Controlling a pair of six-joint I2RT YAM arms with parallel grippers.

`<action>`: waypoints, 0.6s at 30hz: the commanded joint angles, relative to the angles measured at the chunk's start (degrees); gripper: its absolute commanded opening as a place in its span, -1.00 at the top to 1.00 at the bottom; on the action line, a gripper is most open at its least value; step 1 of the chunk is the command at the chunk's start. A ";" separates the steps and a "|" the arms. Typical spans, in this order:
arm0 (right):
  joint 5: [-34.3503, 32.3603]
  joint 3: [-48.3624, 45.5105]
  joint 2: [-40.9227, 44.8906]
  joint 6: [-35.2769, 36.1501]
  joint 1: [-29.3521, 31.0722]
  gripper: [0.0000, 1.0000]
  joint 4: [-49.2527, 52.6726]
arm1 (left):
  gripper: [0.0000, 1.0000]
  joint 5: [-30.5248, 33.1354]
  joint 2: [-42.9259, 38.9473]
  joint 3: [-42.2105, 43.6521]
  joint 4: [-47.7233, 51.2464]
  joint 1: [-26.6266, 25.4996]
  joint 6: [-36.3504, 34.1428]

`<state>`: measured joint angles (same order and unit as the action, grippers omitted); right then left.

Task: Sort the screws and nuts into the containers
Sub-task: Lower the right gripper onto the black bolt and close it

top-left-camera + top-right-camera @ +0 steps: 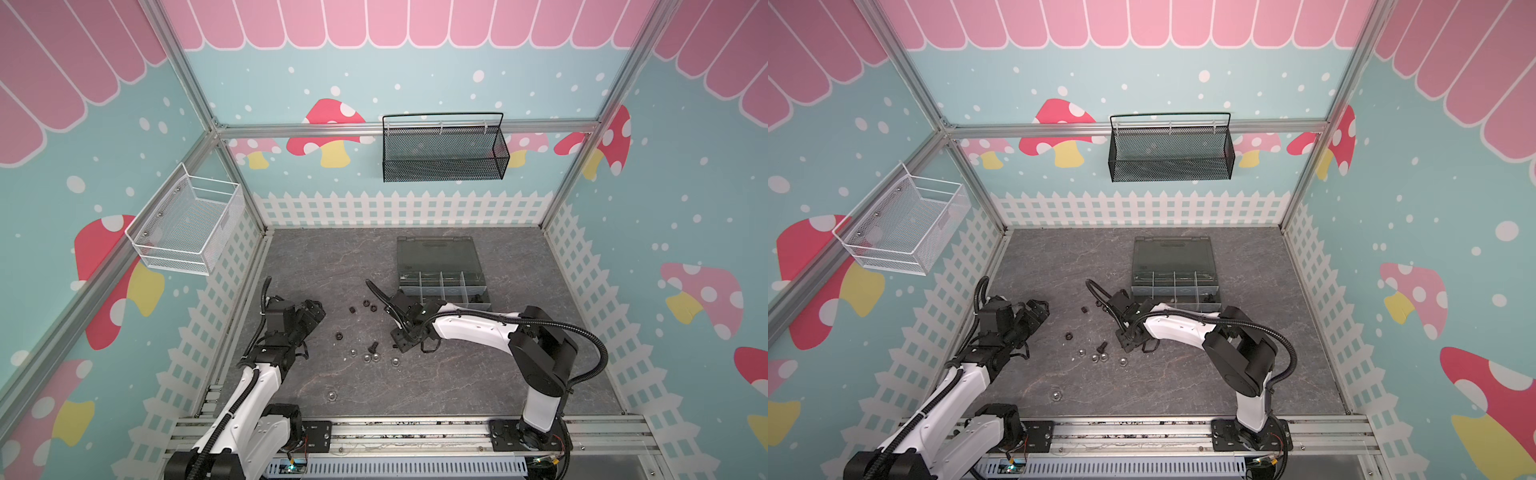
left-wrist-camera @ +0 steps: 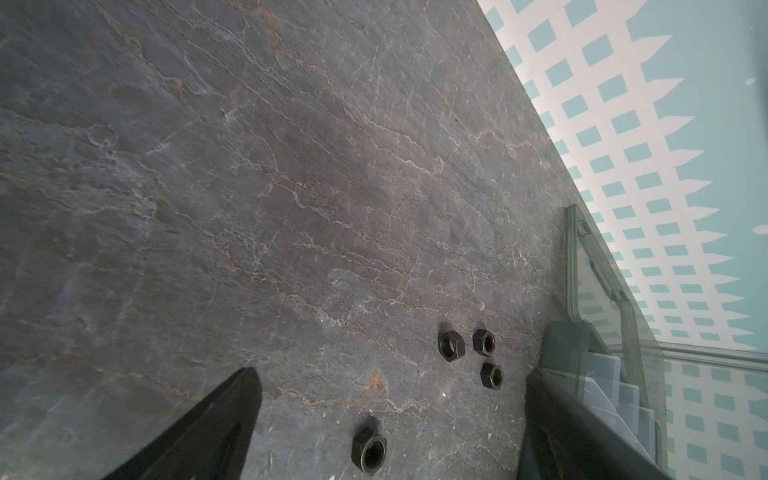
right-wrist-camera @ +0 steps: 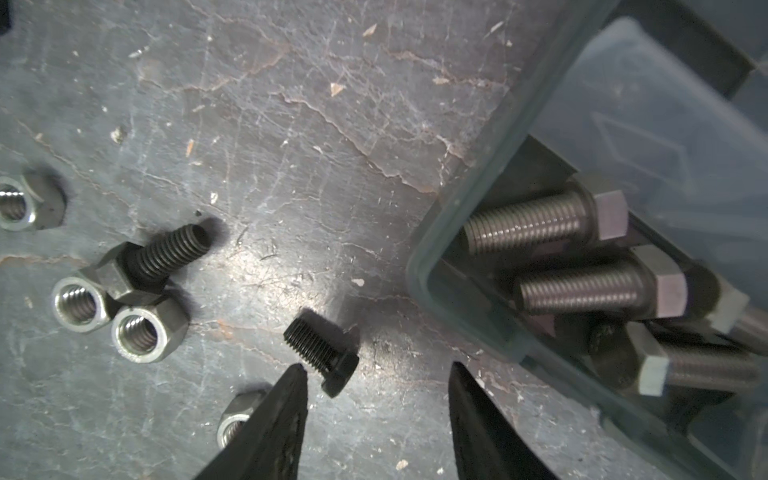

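Lying wrist-visible only: black screw [image 3: 322,357]

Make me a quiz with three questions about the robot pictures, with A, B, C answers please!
1. Where are the silver screws?
A. hanging on the wall
B. in a compartment of the organizer box
C. pinched in a gripper

2. How many black nuts does the left wrist view show?
A. two
B. seven
C. four

3. The left gripper is:
A. open
B. shut
C. shut on a screw

Answers:
1. B, the right wrist view shows them behind the box's clear wall.
2. C, three sit close together and one lies apart.
3. A, its fingers stand wide apart, gripping nothing.
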<state>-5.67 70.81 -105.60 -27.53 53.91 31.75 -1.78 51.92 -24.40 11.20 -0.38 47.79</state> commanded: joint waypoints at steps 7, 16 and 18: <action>-0.75 1.97 -2.68 1.34 1.34 -0.13 1.43 | -1.00 0.28 0.37 0.76 -1.05 0.30 0.37; -0.46 1.75 -4.85 1.95 2.38 -0.10 1.57 | -1.00 0.19 0.64 0.90 -1.27 0.30 0.46; -0.83 1.71 -5.35 1.95 2.40 -0.09 1.56 | -1.00 0.01 0.51 0.94 -1.26 0.36 0.46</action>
<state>-5.98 71.81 -108.95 -26.20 55.94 31.88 -1.80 52.31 -24.34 11.09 -0.38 47.77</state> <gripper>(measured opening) 0.545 0.991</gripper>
